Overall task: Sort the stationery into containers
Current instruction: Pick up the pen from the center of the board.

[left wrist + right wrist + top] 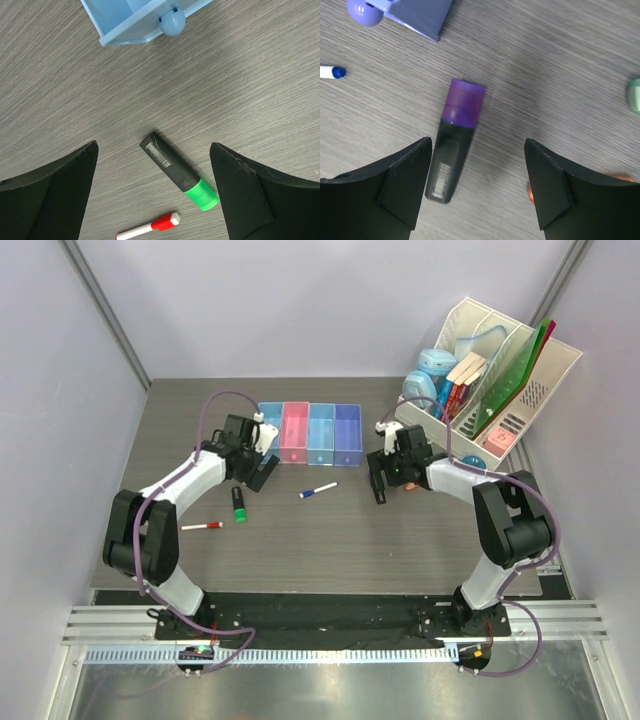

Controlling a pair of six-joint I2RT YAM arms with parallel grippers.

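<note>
The containers [308, 433] are four joined trays at the back: light blue, pink, light blue, purple. My left gripper [257, 478] hovers open in front of the left tray [130, 20]. Between its fingers lies a green highlighter [177, 172], untouched, with a red-capped marker [150, 227] nearer me. In the top view the green highlighter [239, 505] and the red-capped marker [202, 526] lie left of centre. My right gripper [380, 490] is open over a purple highlighter [455, 140], which lies close to the left finger. A blue-capped marker [318, 490] lies mid-table.
The white slanted file rack [500, 370] with books and folders stands at the back right. A round blue roll [470, 462] sits in front of it. An orange thing [530, 192] peeks out beside my right finger. The purple tray's corner [417, 15] is just ahead.
</note>
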